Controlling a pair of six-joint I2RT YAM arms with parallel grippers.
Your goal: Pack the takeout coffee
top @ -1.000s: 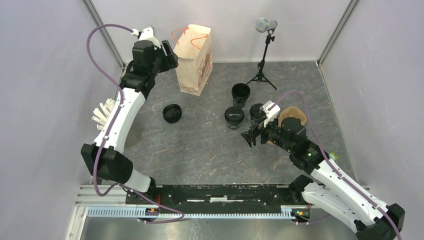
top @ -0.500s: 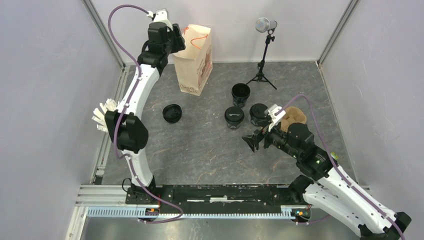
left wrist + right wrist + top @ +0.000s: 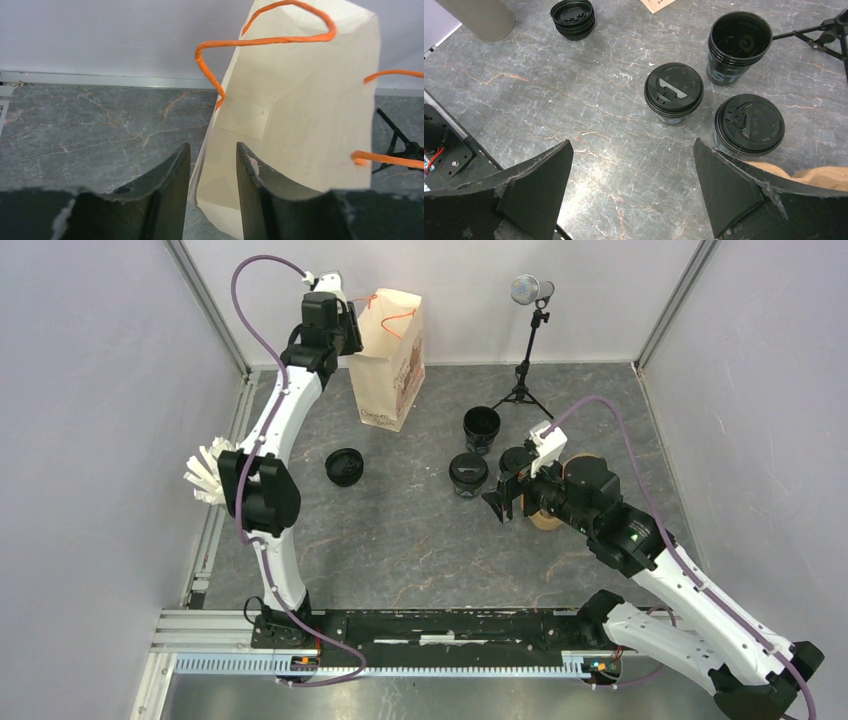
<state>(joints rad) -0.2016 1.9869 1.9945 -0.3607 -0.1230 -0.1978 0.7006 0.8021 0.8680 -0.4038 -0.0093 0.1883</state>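
2 lidded cups (image 3: 673, 90) lie below, just ahead of right tool (image 3: 631, 144).

The left arm (image 3: 282, 418) and right arm (image 3: 700, 592) had white links, black joints and looping purple cables (image 3: 598, 398).

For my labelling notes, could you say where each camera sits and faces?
Top external: above, behind the bases, down onto the grey marbled table; both arms show.
Left wrist: on left hand, facing the beige orange-handled paper bag; fingers show.
Right wrist: on right hand, over two black lidded disposable cups; fingers show.
Top and right wrist share those cups.
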